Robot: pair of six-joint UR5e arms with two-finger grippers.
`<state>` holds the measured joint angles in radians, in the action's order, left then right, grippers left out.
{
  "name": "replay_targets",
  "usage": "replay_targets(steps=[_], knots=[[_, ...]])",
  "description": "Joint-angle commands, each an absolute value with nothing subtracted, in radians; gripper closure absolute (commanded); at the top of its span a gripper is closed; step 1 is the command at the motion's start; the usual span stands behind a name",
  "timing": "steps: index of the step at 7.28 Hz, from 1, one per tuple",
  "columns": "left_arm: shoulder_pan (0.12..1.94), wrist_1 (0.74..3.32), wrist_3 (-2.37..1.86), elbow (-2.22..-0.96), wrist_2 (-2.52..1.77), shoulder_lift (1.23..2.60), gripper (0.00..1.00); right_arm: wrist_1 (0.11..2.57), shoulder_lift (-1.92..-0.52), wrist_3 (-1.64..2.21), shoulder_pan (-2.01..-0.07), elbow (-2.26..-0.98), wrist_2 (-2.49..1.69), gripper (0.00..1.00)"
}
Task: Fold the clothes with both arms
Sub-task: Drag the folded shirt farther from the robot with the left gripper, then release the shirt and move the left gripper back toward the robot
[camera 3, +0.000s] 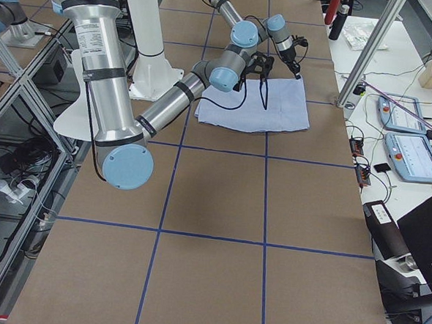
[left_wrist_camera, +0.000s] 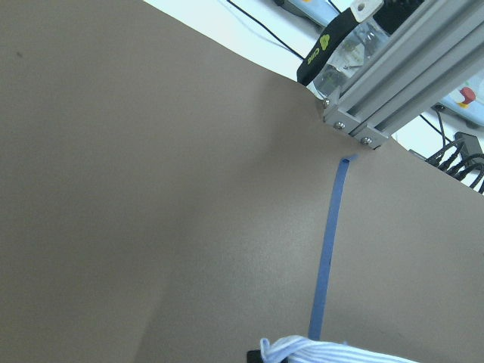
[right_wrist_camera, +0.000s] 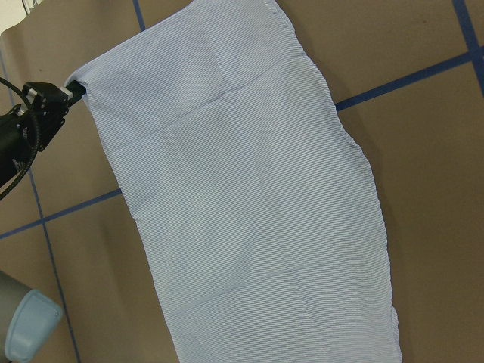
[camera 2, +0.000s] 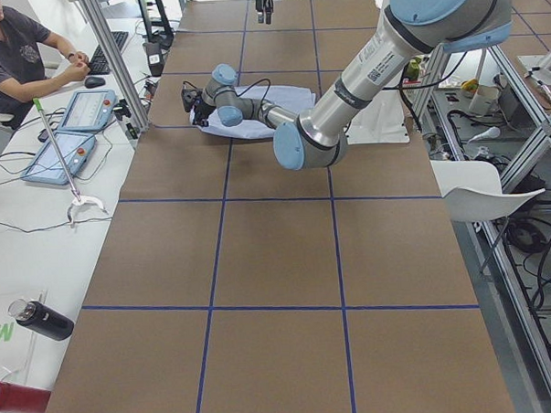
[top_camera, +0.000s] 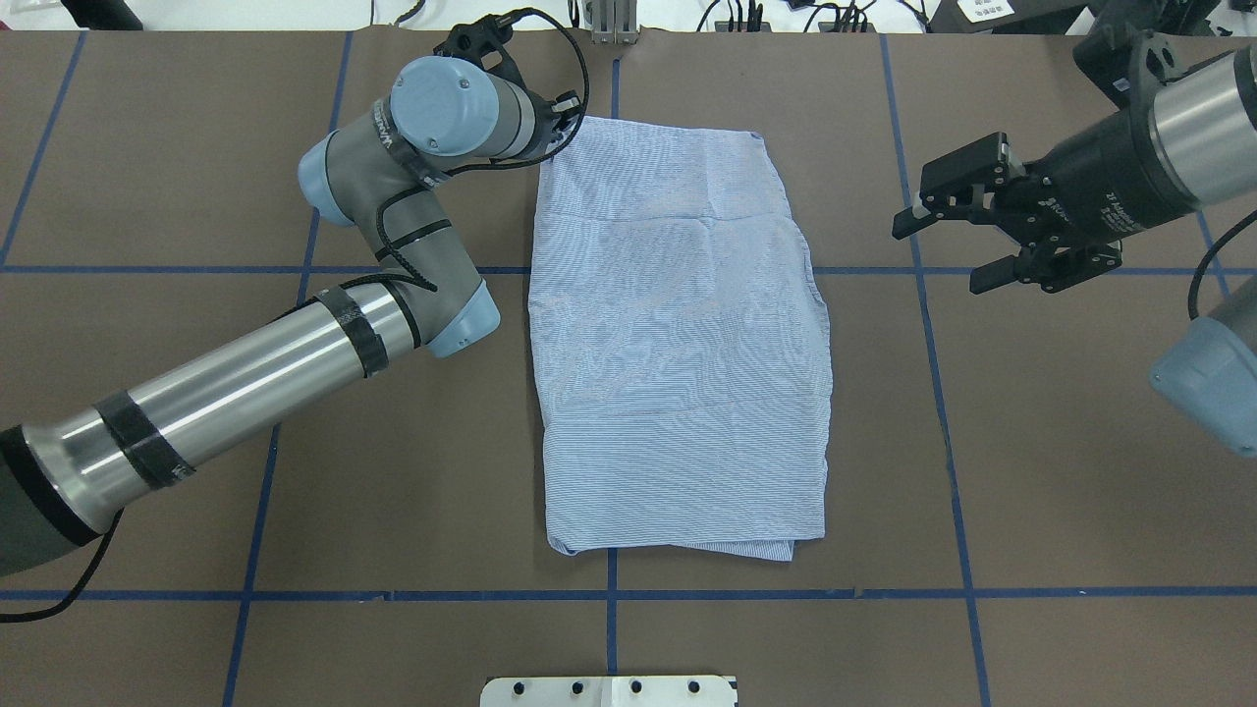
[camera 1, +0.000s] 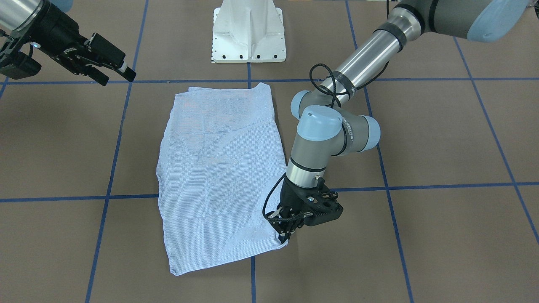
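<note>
Pedestal base [top_camera: 609, 690] sits nearest, at the table [top_camera: 982, 442] edge. The shirt [top_camera: 678, 344], folded to 1 long rectangle, lies on the brown surface with its far corner lifted, and stretches from the left jaws back toward the base.

Right gripper [top_camera: 941, 250]: jaws wide, holding nothing, raised off the table. The shirt's long edge lies ahead of its fingertips, apart from them.

Left gripper [camera 1: 285, 230]: jaws narrow, pinched on the shirt's far corner; the wrist view shows bunched striped cloth at them. Beyond those jaws, 1 blue tape line [left_wrist_camera: 327, 257] runs to an aluminium post [left_wrist_camera: 393, 76].
</note>
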<state>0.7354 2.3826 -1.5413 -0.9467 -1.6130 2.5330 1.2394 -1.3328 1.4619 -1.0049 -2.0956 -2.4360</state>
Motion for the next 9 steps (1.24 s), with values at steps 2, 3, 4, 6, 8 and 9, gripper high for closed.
replay_targets(steps=[2, 3, 4, 6, 8, 9], knots=[[0.749, 2.474, -1.539, -0.933, -1.603, 2.549, 1.0, 1.239, -1.333, 1.462, -1.014, -2.089, -2.436, 0.0], [0.749, 2.508, -1.539, -0.922, -1.583, 2.549, 1.0, 1.239, -1.333, 1.462, -1.014, -2.089, -2.436, 0.0], [0.749, 2.51, -1.539, -0.913, -1.582, 2.549, 0.54, 1.239, -1.333, 1.462, -1.014, -2.089, -2.436, 0.0], [0.749, 2.508, -1.539, -0.913, -1.551, 2.549, 0.01, 1.239, -1.333, 1.462, -1.014, -2.089, -2.436, 0.0], [0.765, 2.461, -1.478, -0.949, -1.609, 2.53, 0.01, 1.239, -1.335, 1.46, -1.011, -2.088, -2.413, 0.0], [0.765, 2.374, -1.476, -1.073, -1.702, 2.457, 0.01, 1.242, -1.338, 1.46, -1.008, -2.085, -2.407, 0.0]])
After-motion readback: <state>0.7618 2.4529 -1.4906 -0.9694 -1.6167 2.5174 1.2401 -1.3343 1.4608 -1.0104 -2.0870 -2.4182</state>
